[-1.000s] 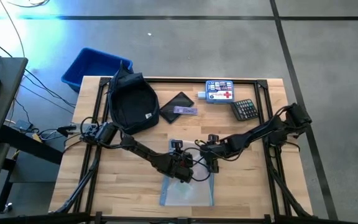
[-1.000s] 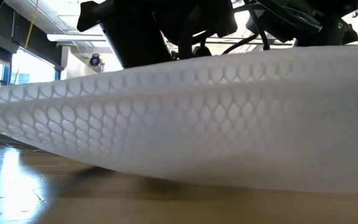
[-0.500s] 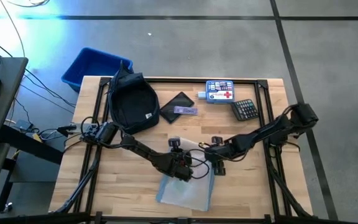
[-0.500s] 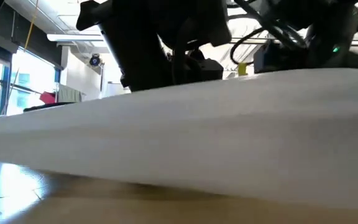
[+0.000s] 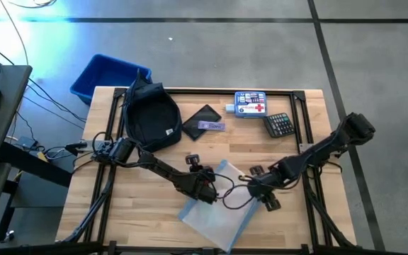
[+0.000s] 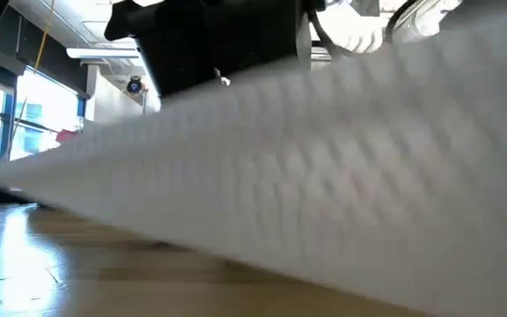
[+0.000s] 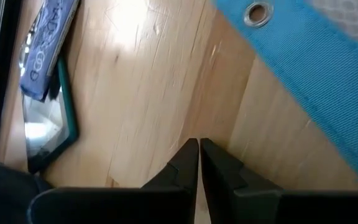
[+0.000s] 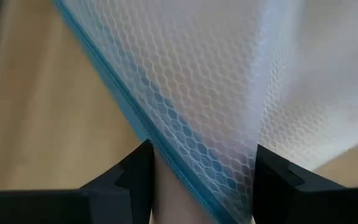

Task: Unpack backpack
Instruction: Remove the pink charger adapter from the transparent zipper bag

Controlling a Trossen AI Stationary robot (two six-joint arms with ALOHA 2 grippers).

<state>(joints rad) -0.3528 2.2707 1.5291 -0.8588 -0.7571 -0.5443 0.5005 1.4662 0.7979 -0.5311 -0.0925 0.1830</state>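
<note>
- The backpack [image 5: 149, 117] was seen lying at the far left of the desk [image 5: 154, 219], its dark navy fabric slumped and its opening turned upward.
- Just to its right a small flat black case [image 5: 203, 120] was laid, with a first-aid box [image 5: 250, 103] and a calculator [image 5: 278, 125] farther right along the far edge.
- A bright blue bin [image 5: 108, 75] was placed on the floor beyond the desk's far left corner.
- A translucent mesh pouch [image 5: 217, 205] with a blue edge was spread near the middle front of the desk, tilted; in the low view it was blurred and filled most of the picture.
- The left claw [image 7: 197, 155] was held with its fingers pressed together and nothing between them, over bare wood just beside the pouch's blue border.
- The right claw [image 8: 202, 165] was positioned at the pouch's right edge, its fingers [image 8: 138, 168] set partly apart with the mesh edge lying between them; whether the mesh was actually pinched could not be told.
</note>
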